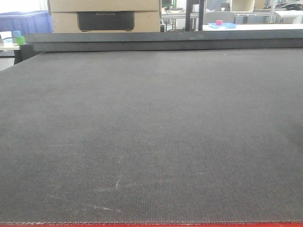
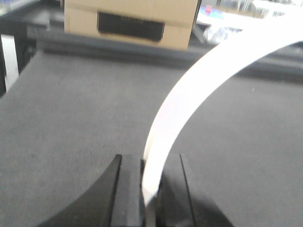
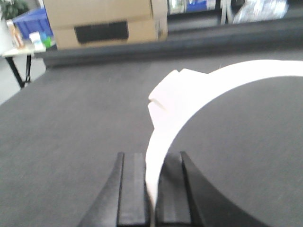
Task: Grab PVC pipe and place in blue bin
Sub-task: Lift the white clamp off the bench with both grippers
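Left fingers (image 2: 128, 194), right fingers (image 3: 131, 189) each clamp white curved strip (image 2: 189, 90) above broad mat (image 1: 151, 142).

Counter (image 1: 151, 142) dark grey, finely woven; cardboard box (image 1: 64, 21) tan, its panel (image 1: 105, 21) black; bin (image 1: 23, 22) blue; PVC pipe (image 2: 189, 94) white; left tool (image 2: 150, 160) and right tool (image 3: 149, 157) black.

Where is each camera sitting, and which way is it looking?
Front: low at the near edge of the mat, looking across it to the box; no robot part shows.
Left wrist: behind the left gripper, looking forward over its fingers, shut on the pipe.
Right wrist: behind the right gripper, also shut on white pipe, looking forward.
Shared: all see the box; front and right wrist see the bin.
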